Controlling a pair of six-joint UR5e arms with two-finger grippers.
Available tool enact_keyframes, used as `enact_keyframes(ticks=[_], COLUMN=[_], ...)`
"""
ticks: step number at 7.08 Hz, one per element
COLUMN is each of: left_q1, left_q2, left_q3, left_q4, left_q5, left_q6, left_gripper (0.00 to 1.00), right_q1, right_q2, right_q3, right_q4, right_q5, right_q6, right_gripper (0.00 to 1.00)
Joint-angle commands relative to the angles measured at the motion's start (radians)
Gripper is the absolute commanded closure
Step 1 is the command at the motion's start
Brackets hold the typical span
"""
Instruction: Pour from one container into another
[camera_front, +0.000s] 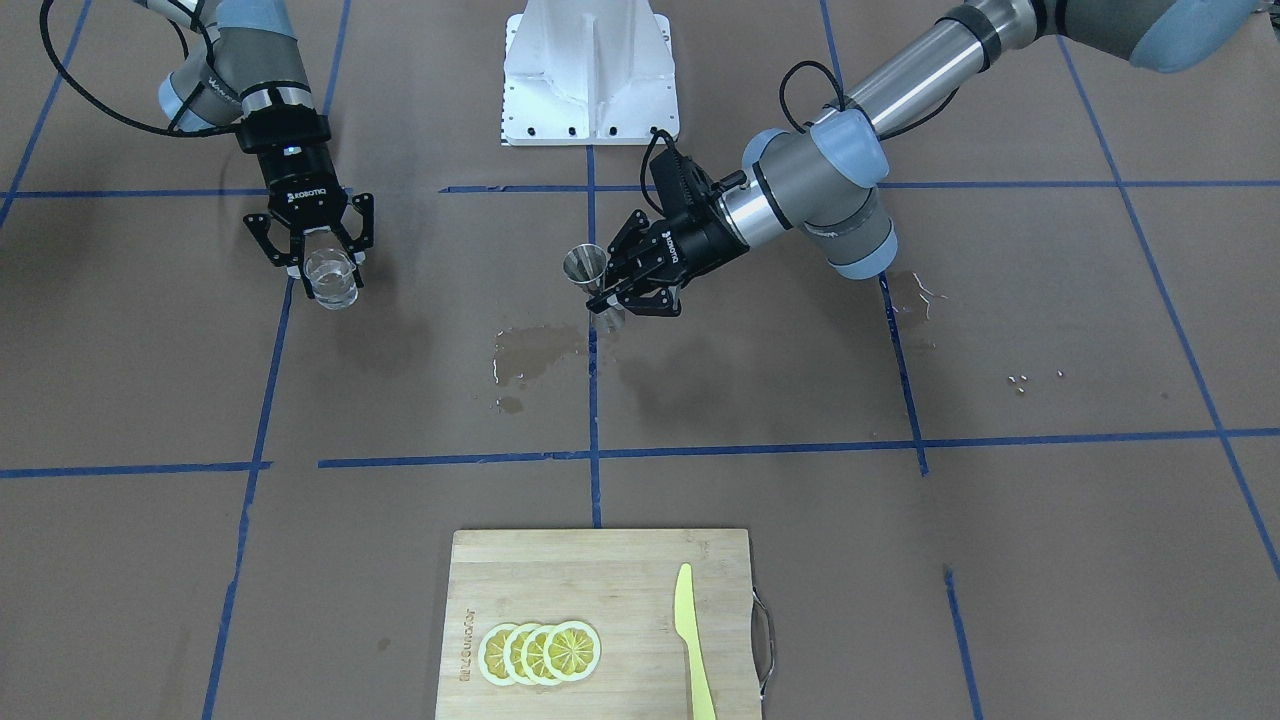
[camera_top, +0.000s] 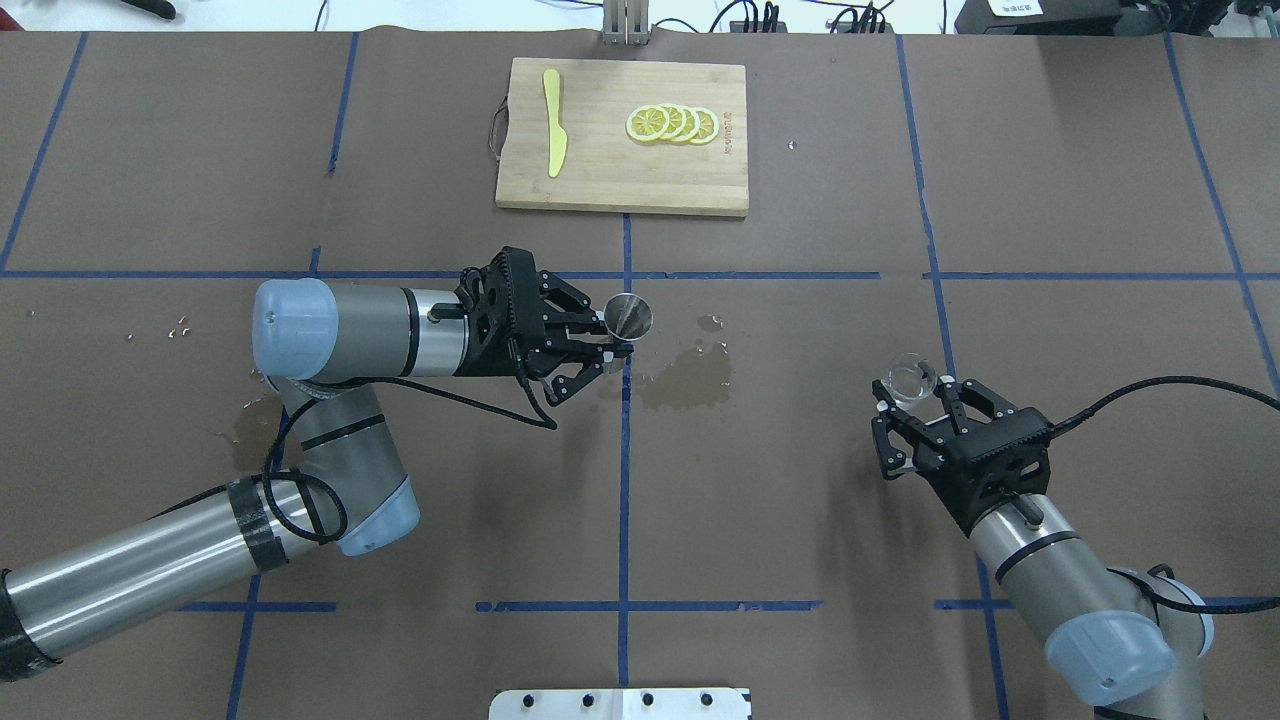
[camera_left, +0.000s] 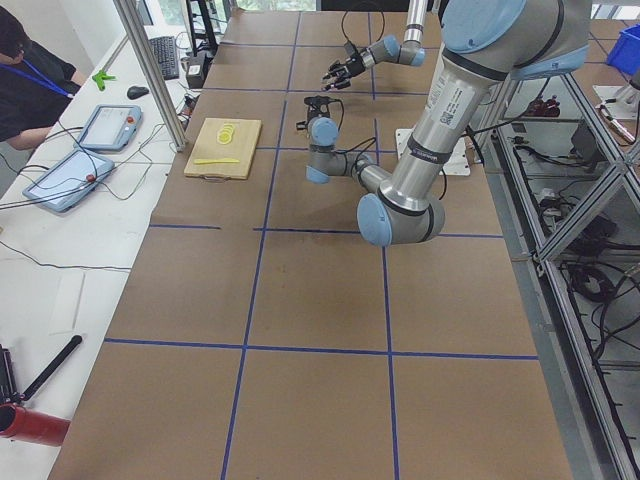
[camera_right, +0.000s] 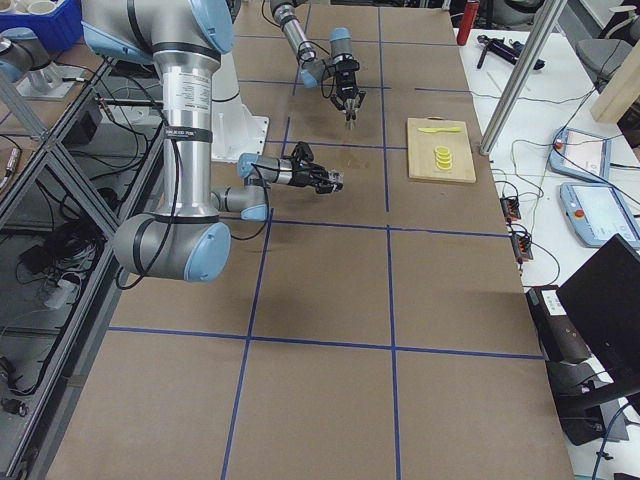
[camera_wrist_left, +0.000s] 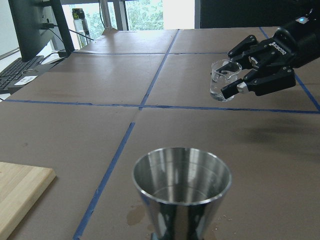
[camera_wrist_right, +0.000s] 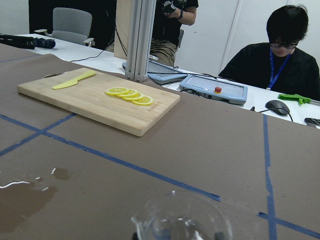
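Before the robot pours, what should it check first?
1. Right gripper grips the glass beaker: ok.
2. Left gripper grips the steel jigger: ok.
3. Jigger's open mouth faces up: ok.
4. Beaker is above the jigger: not ok, they are far apart.
5. How much liquid the beaker holds: cannot tell.
6. Table is dry near the jigger: not ok, there is a wet patch.

Left wrist view: the silver-grey hourglass-shaped metal jigger (camera_wrist_left: 181, 192) is cut off below its upper cone by the bottom edge. Right wrist view: the small clear glass beaker (camera_wrist_right: 181, 220) is blurred and cut off below its rim. Side views: both are too small to make out.
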Motion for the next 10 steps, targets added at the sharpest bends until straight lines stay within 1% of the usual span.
enact_keyframes(ticks=[1, 2, 3, 4, 5, 6, 7, 8, 9, 10], left_q1=[0.002, 0.008, 0.012, 0.020, 0.022, 0.023, 0.026, 0.026, 0.026, 0.026], left_q2=[0.004, 0.006, 0.006, 0.006, 0.006, 0.006, 0.006, 0.004, 0.004, 0.004], left_q3=[0.000, 0.002, 0.002, 0.002, 0.002, 0.003, 0.003, 0.003, 0.003, 0.003], left_q4=[0.001, 0.001, 0.001, 0.001, 0.001, 0.001, 0.001, 0.001, 0.001, 0.001], left_q5=[0.002, 0.002, 0.003, 0.005, 0.005, 0.005, 0.005, 0.005, 0.005, 0.005], left_q6=[0.002, 0.002, 0.002, 0.003, 0.002, 0.002, 0.002, 0.002, 0.002, 0.002], left_gripper=[1.00, 1.00, 1.00, 1.00, 1.00, 1.00, 1.00, 1.00, 1.00, 1.00], right_q1=[0.049, 0.064, 0.067, 0.066, 0.063, 0.061, 0.061, 0.058, 0.053, 0.052], right_q2=[0.054, 0.118, 0.182, 0.203, 0.205, 0.229, 0.343, 0.393, 0.433, 0.445], right_q3=[0.005, 0.006, 0.029, 0.078, 0.145, 0.206, 0.206, 0.206, 0.203, 0.202], right_q4=[-0.007, -0.062, -0.153, -0.236, -0.348, -0.477, -0.624, -0.733, -0.799, -0.847], right_q5=[0.086, 0.086, 0.086, 0.086, 0.086, 0.085, 0.080, 0.078, 0.075, 0.074], right_q6=[-0.095, -0.123, -0.123, -0.123, -0.123, -0.123, -0.123, -0.123, -0.124, -0.124], right_gripper=[1.00, 1.00, 1.00, 1.00, 1.00, 1.00, 1.00, 1.00, 1.00, 1.00])
